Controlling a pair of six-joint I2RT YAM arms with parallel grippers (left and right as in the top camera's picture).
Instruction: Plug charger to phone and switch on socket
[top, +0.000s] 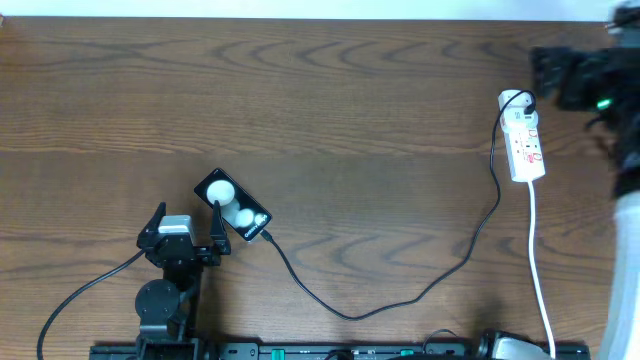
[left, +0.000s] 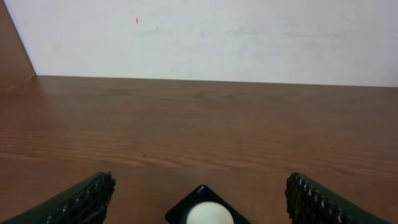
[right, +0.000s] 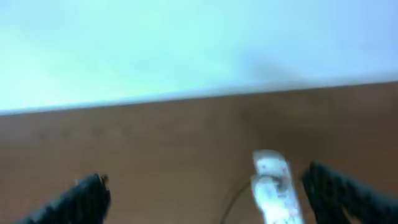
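One wooden table holds one phone with two white round blobs, one charger, and one socket with one white cord.

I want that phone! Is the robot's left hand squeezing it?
No, the left gripper is open, and the phone is not between its fingers.
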